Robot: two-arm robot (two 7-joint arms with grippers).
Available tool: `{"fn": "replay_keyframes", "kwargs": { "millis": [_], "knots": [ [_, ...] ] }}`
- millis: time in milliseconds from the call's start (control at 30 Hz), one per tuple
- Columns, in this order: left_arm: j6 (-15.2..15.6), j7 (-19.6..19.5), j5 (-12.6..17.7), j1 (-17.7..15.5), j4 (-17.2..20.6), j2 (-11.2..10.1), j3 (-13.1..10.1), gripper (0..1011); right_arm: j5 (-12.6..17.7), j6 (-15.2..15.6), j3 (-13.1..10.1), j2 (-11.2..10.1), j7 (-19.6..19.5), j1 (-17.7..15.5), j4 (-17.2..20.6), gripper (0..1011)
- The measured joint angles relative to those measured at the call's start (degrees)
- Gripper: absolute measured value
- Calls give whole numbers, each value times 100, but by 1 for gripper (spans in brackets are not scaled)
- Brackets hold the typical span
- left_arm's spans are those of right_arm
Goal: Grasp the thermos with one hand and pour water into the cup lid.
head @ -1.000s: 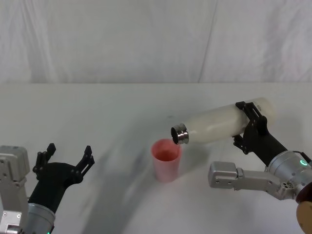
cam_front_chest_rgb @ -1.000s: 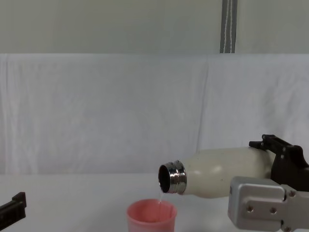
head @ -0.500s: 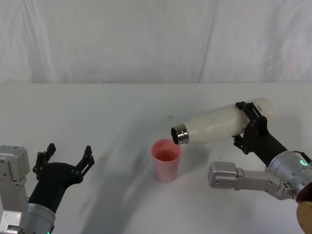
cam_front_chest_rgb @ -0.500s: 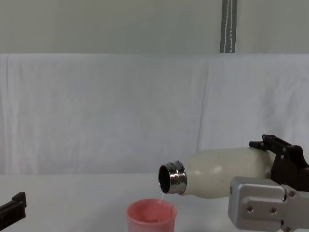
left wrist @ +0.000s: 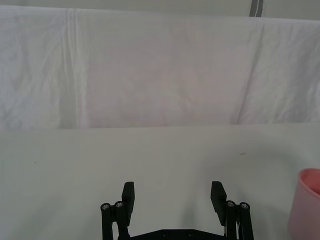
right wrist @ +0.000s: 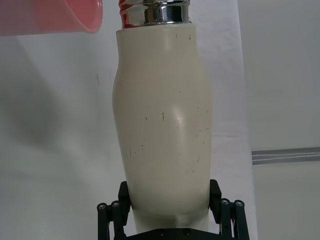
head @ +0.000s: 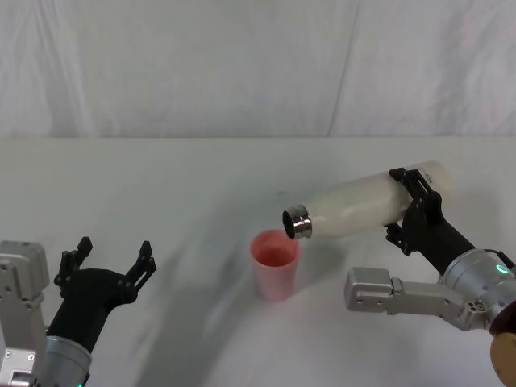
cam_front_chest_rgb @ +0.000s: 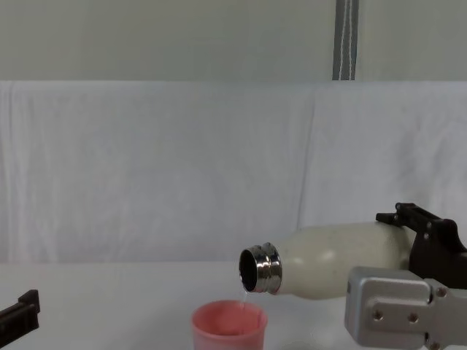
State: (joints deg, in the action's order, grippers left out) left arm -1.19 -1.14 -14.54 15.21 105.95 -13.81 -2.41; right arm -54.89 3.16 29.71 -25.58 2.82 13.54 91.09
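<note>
The cream-white thermos (head: 363, 205) lies tipped almost level in the air, its steel neck (head: 297, 222) just above the rim of the pink cup lid (head: 275, 264). A thin stream of water falls from the neck (cam_front_chest_rgb: 260, 268) into the cup lid (cam_front_chest_rgb: 229, 327). My right gripper (head: 413, 208) is shut on the thermos near its base; in the right wrist view its fingers (right wrist: 127, 196) clamp both sides of the thermos (right wrist: 163, 125). My left gripper (head: 111, 262) rests open at the near left, well away from the cup lid (left wrist: 307, 210).
A white cloth covers the table (head: 161, 185) and hangs as a backdrop (head: 242, 64). Bare table surface lies between my left gripper and the cup lid.
</note>
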Motion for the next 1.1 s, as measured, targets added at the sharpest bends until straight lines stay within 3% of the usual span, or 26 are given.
{"fn": "replay_keyframes", "kwargs": {
  "millis": [1100],
  "knots": [
    [0, 0, 0, 0, 0, 0, 0, 1001, -3, -26, 28, 1, -11, 31, -40, 951]
  ]
}}
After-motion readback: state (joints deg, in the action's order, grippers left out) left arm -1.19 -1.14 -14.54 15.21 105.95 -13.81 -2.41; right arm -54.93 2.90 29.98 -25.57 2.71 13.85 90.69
